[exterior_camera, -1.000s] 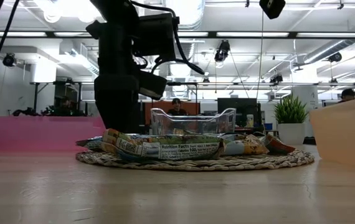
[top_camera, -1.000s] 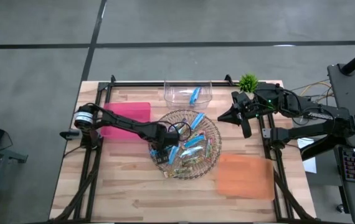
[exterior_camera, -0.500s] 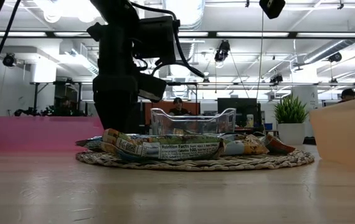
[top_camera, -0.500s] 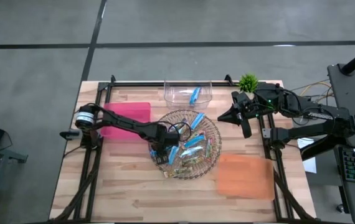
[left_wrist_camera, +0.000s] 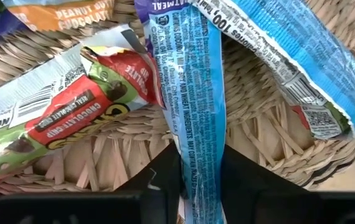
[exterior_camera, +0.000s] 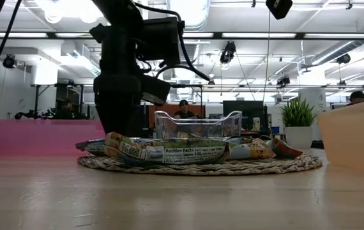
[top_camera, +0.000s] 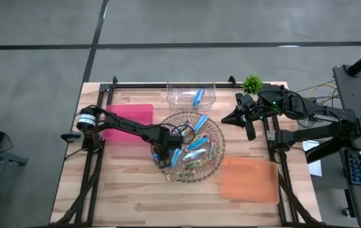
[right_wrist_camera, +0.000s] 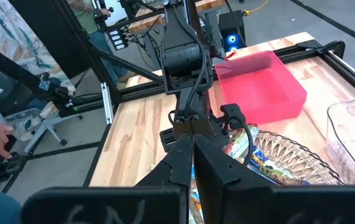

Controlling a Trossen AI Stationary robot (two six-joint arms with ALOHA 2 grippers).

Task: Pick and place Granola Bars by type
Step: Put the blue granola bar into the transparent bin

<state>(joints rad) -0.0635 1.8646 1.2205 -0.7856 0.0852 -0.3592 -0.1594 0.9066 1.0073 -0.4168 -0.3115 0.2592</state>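
On the wooden table (top_camera: 123, 190), one blue bar (top_camera: 197, 97) sits sorted; left gripper (left_wrist_camera: 193, 186) clamps another blue-wrapped bar (left_wrist_camera: 199, 124) on the still-heaped wicker tray (top_camera: 217, 134).

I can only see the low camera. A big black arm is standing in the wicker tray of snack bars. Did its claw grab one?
Observer: In the left wrist view, the left claw has a blue bar pinched between its fingers.
Operator: What's in the clear box behind it?
Observer: From above, the clear bin holds one lone bar, also blue.
Operator: Where's the other arm?
Observer: The right claw hangs shut near the small plant, off to the tray's side.
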